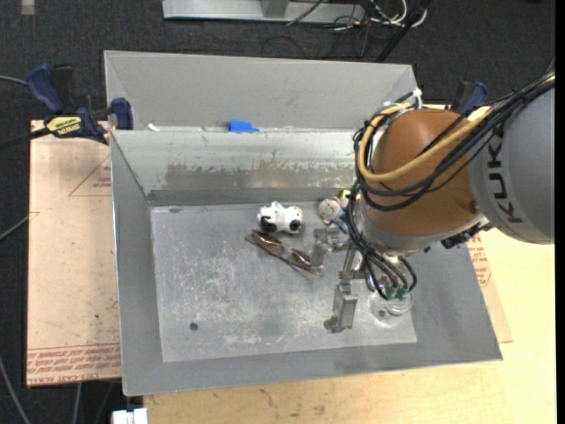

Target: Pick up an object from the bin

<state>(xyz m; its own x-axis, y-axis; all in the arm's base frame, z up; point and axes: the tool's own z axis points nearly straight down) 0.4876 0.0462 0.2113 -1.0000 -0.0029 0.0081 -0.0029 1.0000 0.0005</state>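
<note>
Bin (221, 325): grey metal, with sloped walls and a scuffed floor.
Arm (521, 175): enters from the right; its orange cover (415, 170), wrapped in cables, hangs over the right half of the floor.
Gripper (341, 318): low over the front right of the floor, pointing down; whether it is apart or together cannot be told.
Nearest things: a clear round piece (394, 306) just right of the gripper; a flat brown piece (284, 249) up and to its left, its near end right at the upper-left finger.
Others: a white-and-black toy (280, 218) beyond the brown piece; a pale knob (328, 208) beside the cover's edge.
Back rim: a small blue bit (241, 127).
</note>
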